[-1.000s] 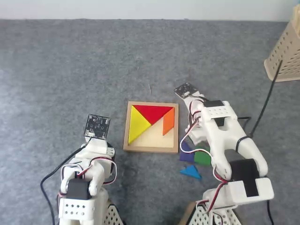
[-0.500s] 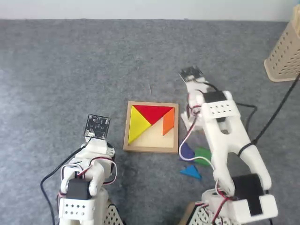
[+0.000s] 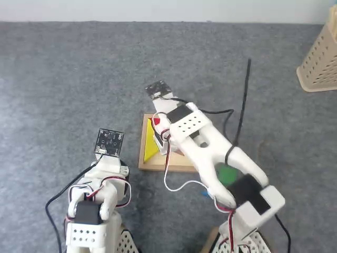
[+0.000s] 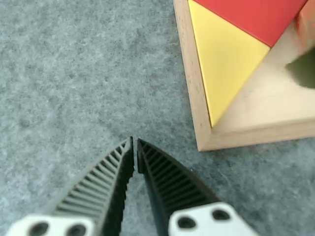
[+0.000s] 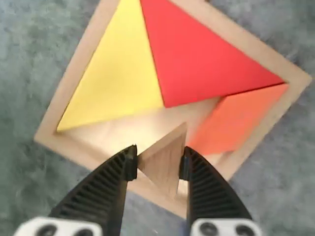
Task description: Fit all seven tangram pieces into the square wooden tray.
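Over the bare tray [image 5: 78, 69] floor, fingers [image 5: 110, 182] grip triangle [image 5: 165, 157].

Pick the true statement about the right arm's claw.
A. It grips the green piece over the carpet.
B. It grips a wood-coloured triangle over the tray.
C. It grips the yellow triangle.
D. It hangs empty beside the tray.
B: the right wrist view shows the right claw closed on either side of a wood-coloured triangle, held above the bare floor of the tray.
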Controlling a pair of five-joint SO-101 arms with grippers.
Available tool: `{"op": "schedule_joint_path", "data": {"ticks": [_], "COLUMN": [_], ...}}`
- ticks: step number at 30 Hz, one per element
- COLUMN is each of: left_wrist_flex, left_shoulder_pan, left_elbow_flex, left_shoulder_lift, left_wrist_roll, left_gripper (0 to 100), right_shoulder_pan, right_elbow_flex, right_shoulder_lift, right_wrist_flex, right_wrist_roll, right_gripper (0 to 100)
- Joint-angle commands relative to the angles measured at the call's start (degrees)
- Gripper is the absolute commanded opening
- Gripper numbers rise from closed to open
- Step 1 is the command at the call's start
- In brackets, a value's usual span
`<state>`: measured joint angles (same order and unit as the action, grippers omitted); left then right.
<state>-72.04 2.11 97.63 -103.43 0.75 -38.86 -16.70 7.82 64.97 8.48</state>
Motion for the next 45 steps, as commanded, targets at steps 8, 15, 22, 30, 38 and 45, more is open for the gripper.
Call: {"op": "schedule_joint_path", "data": {"ticks": [8, 15, 22, 30, 38, 45], "left_wrist_flex": [-0.35, -0.35, -0.35, -0.35, -0.35, -0.35], "left_shoulder_pan": [0.26, 0.26, 0.26, 0.26, 0.26, 0.26], "left_elbow_flex": [-1.1, -1.1, -1.1, -1.1, -1.1, -1.1], "left_shoulder_lift": [-1.23, -1.23, -1.23, -1.23, -1.23, -1.23], "left_wrist_roll": [-0.35, -0.35, -0.35, -0.35, -0.35, -0.35], "left_gripper": [1, 1, 1, 1, 1, 1], "right_shoulder_pan": [1.89, 2.33, 2.33, 2.51, 7.43, 7.25], "right_elbow_flex": [3.6, 3.78, 3.78, 3.78, 1.23, -8.26], "right_shoulder_lift": [1.1, 2.95, 2.86, 2.42, -5.67, -9.36], "right_wrist_flex": [-5.49, -7.52, -7.6, -7.16, -4.97, -11.12], "right_wrist_roll": [10.02, 12.75, 11.25, 11.08, 2.9, -3.43], "right_gripper": [12.1, 13.7, 18.3, 29.6, 0.9, 0.9]}}
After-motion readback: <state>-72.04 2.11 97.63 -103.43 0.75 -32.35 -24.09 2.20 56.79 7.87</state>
